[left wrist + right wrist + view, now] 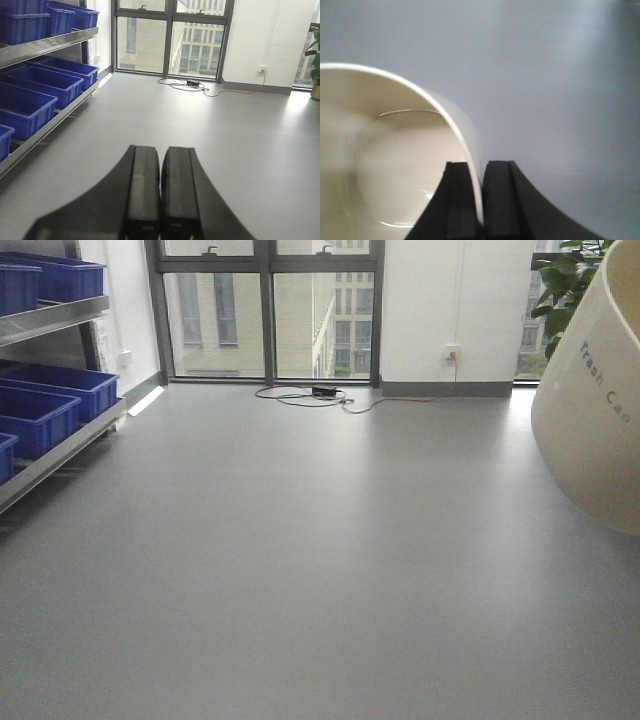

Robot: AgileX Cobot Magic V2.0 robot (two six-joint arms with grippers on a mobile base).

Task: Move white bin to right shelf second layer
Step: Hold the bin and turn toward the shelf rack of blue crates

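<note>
The white bin (pixel 595 400) is a cream-white tub with grey "Trash Can" lettering. It hangs tilted above the floor at the right edge of the front view. In the right wrist view its open inside (pixel 385 165) shows, and my right gripper (pixel 479 165) is shut on its rim, one finger inside and one outside the wall. My left gripper (pixel 161 150) is shut and empty above the floor. The right shelf with roller lanes is out of view.
A steel rack (pixel 55 315) with several blue crates (pixel 50 390) lines the left side; it also shows in the left wrist view (pixel 47 47). Cables (pixel 320 397) lie by the windows. A potted plant (pixel 565 285) stands at the back right. Grey floor (pixel 300 560) spreads ahead.
</note>
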